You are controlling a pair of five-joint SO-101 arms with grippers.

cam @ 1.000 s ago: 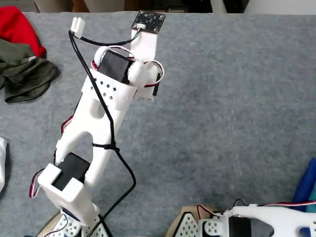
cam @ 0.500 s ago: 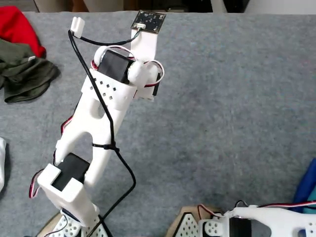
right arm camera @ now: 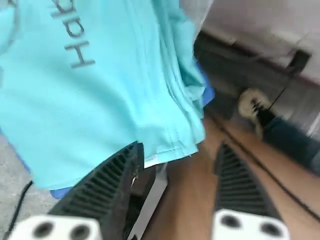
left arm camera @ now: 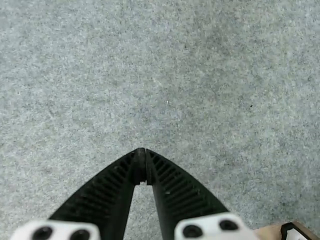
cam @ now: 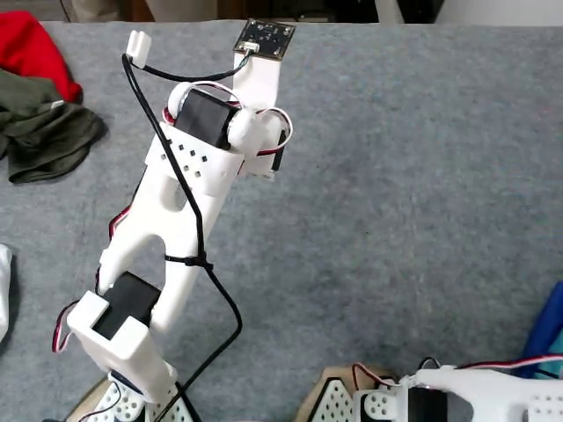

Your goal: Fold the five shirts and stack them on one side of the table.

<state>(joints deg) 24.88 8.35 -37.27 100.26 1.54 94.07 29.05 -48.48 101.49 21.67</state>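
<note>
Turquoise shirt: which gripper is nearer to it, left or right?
Right. The right gripper is open, one finger right at the hem of the turquoise shirt. The left gripper is shut over the bare grey table, away from that shirt.

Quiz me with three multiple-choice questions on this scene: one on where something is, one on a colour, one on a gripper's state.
1. Where is the red shirt? A) the far left corner of the table B) the table's middle C) in a gripper
2. What colour is the shirt beside the right gripper? A) yellow B) turquoise C) black
3. How is the left gripper? A) wide open B) shut on a shirt C) shut on nothing

Answers: 1 A, it lies at that corner by the olive shirt. 2 B, the turquoise shirt shows right next to that open gripper. 3 C, its tips meet over bare grey table.
</note>
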